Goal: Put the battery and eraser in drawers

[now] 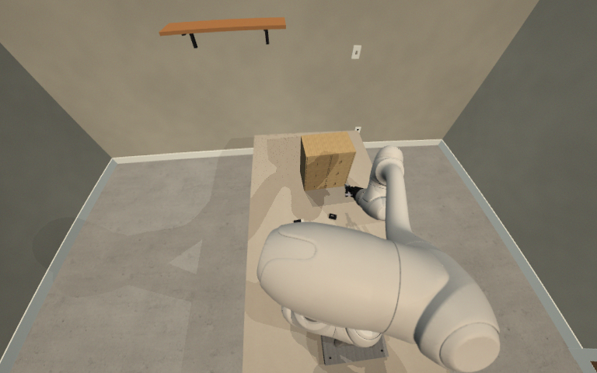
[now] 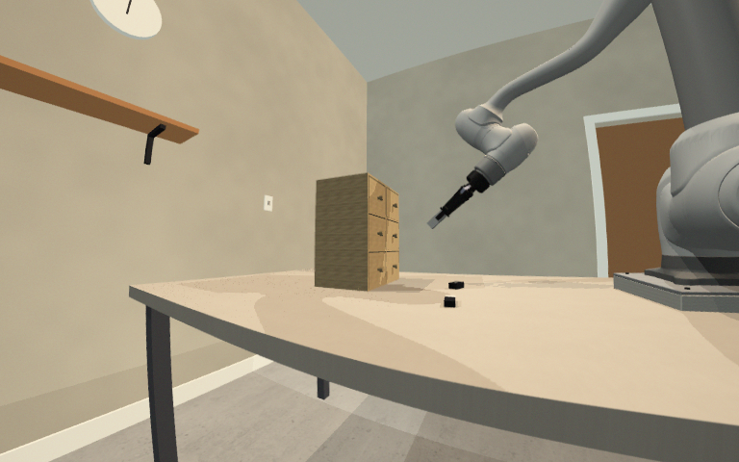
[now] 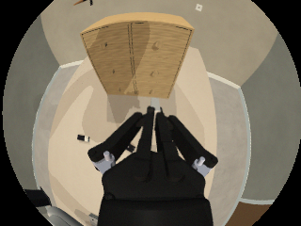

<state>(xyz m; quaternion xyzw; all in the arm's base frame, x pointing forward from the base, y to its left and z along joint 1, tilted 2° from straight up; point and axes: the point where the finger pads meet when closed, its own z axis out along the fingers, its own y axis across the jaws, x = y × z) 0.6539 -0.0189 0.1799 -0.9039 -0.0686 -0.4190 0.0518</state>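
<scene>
The small wooden chest (image 1: 327, 143) (image 2: 341, 234) (image 3: 118, 58) stands upright on the table, and its drawers look pushed in. The right top drawer (image 2: 393, 200) (image 3: 166, 40) and right middle drawer (image 2: 394, 225) (image 3: 162, 66) look flush. My gripper (image 1: 347, 190) (image 2: 433, 221) (image 3: 154, 103) is shut and empty, in the air in front of the chest's right column. A small black block with a white end (image 1: 298, 221) (image 2: 449, 302) (image 3: 82, 138) lies on the table; I cannot tell if it is the eraser. No AA battery is visible. The drawers' insides are hidden.
A small black box (image 1: 333, 216) (image 2: 456, 285) (image 3: 131, 148) lies on the table (image 2: 362, 343) in front of the chest, partly behind my fingers in the wrist view. A wall shelf (image 1: 228, 25) (image 2: 76, 94) hangs above and left of the chest.
</scene>
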